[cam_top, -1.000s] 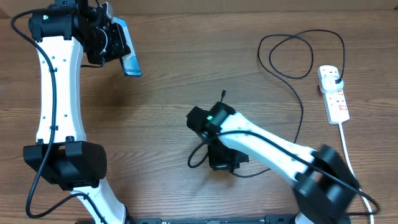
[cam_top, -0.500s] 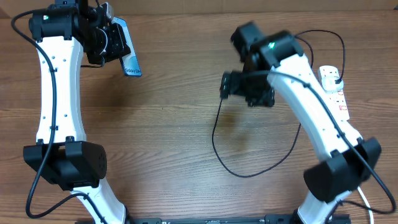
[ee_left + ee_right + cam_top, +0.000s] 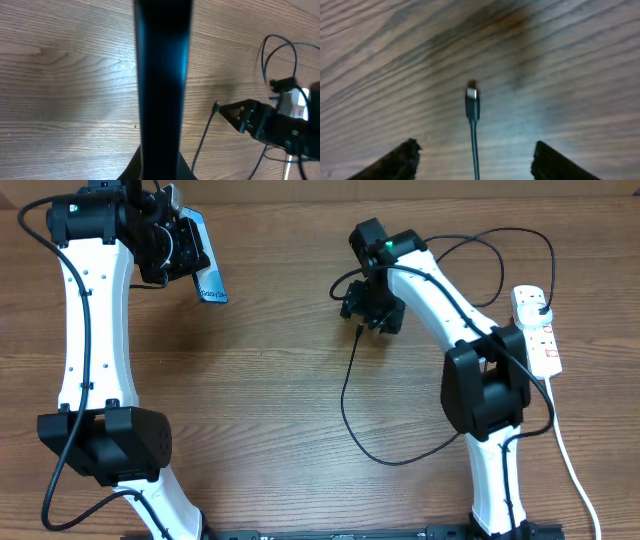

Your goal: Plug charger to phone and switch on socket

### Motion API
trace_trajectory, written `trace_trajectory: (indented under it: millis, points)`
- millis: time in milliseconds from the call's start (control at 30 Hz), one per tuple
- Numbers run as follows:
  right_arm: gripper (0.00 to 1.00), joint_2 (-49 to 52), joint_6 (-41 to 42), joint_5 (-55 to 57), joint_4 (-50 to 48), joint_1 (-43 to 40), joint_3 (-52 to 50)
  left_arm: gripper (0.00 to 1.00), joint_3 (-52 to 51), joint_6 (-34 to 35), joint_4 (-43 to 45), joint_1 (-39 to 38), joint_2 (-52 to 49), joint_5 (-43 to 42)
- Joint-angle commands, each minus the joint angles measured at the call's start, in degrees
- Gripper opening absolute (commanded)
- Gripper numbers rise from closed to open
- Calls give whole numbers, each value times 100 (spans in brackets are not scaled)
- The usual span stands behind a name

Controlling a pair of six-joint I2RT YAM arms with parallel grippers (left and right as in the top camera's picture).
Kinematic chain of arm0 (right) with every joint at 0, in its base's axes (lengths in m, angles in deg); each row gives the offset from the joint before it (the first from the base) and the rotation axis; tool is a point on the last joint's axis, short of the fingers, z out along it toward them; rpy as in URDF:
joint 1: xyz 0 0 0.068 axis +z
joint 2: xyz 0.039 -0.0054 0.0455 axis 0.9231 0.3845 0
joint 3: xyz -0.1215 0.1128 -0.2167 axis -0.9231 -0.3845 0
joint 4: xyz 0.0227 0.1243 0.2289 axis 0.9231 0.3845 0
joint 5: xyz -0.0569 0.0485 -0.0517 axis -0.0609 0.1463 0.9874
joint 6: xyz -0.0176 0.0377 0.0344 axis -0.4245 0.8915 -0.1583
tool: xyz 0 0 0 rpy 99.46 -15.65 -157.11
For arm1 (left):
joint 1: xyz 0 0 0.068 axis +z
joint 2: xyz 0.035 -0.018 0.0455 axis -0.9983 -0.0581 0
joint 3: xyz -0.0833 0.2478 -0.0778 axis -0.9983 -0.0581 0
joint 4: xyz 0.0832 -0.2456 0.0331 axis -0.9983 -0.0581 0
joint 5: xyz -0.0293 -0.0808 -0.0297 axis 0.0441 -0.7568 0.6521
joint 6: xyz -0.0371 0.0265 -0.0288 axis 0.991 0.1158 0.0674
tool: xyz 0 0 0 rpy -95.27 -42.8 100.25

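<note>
**Right arm swung up to the connector tip; phone aloft on the left**

Moved since a second ago: the right arm is swung from the lower middle of the table [image 3: 260, 430] to its upper middle. The left arm, phone and cable are unchanged.

- Right gripper [image 3: 366, 315]: poised over the free end of the charger [image 3: 345, 395]. Its jaws are spread wide and nothing is gripped.
- Left gripper [image 3: 188, 252]: closed on the phone [image 3: 207, 278], which is held tilted, off the table, at upper left.
- Charger: laid loose on the wood. It runs in a long loop from the connector tip [image 3: 472, 94] to the white plug [image 3: 541, 306], which is seated in the socket [image 3: 540, 340] at the right edge.

Handling, as judged:
- The cable is thin, light and limp, and is expected to sag and twist if taken far back.
- The short stiff collar just behind the tip is judged the best hold, with the metal end left projecting.
- The phone is rigid and smooth-edged, so slipping under insertion force is a risk.

Views compared:
- Right wrist: the tip is seen lying between both fingers [image 3: 402, 160], touched by neither. In the overhead view the tip is seen just beside the gripper.
- Left wrist: the phone is shown only edge-on, as a dark bar, and its port cannot be made out.
- Overhead: only here are the socket and plug shown clearly. The switch position cannot be told.
</note>
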Motion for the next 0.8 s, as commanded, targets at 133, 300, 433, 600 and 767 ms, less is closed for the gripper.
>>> trace_trajectory:
  millis: [133, 300, 433, 600, 767]
  points:
    - [56, 319, 140, 101, -205, 120, 101, 4, 133, -31, 28, -22, 199, -87]
    - [50, 404, 114, 122, -313, 127, -92, 4, 133, -33, 4, -22, 199, -87]
    - [50, 404, 116, 232, -466, 129, -284, 4, 133, -31, 9, -22, 199, -90]
    - [50, 404, 70, 393, -664, 129, -568, 4, 133, -31, 7, -22, 199, -87]
    - [25, 404, 72, 372, -737, 140, -713, 4, 133, -31, 9, -22, 199, -87]
